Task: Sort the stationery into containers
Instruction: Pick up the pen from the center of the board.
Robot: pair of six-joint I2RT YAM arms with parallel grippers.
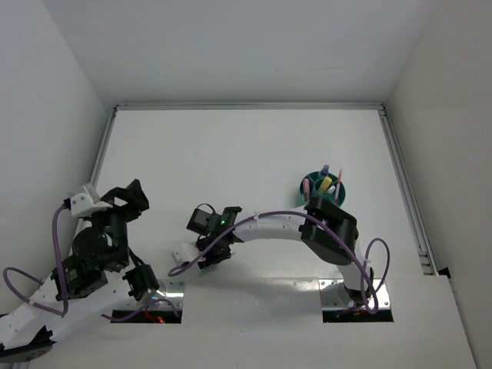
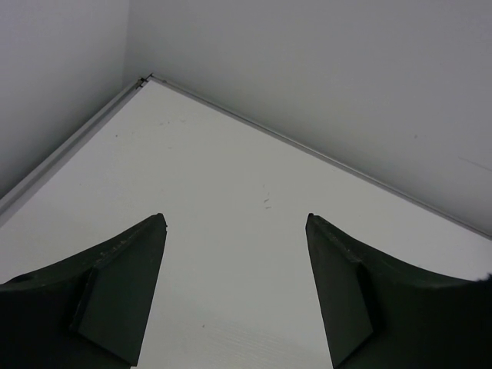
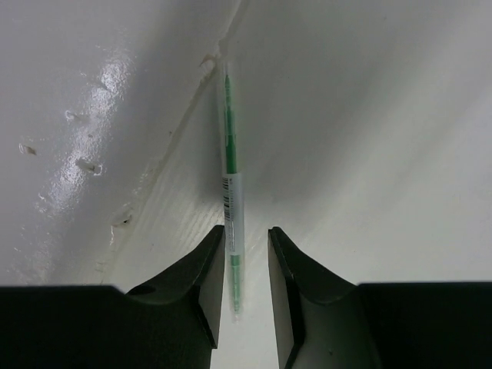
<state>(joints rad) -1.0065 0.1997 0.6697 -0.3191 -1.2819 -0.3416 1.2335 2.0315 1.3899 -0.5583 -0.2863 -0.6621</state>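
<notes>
Dark fingers of the right claw [image 3: 246, 228] fill the 6 o'clock edge of its wrist view. They stand a narrow gap apart, straddling the near end of the green pen [image 3: 230, 154] without pinching it. The pen lies flat on the white worktop [image 1: 231, 154], closer to the 9 o'clock finger, and runs toward 12 o'clock. Its far tip ends just beside a seam [image 3: 175, 138] that slants from 12 toward 8 o'clock, with a glossy surface beyond it. At 3 o'clock of the pen the worktop is bare.

From above, the right arm bends across toward 9 o'clock, its claw low near the front edge between the two bases. The teal cup [image 1: 324, 187] stands at 2 o'clock of the worktop's middle, just beyond that arm's elbow, well apart from the pen. Pink, yellow and blue pieces stand in it.

The left claw [image 2: 236, 219] gapes wide, holding nothing, over bare worktop at 9 o'clock. It faces the far corner, where the raised rail [image 1: 246, 107] meets the side wall.
</notes>
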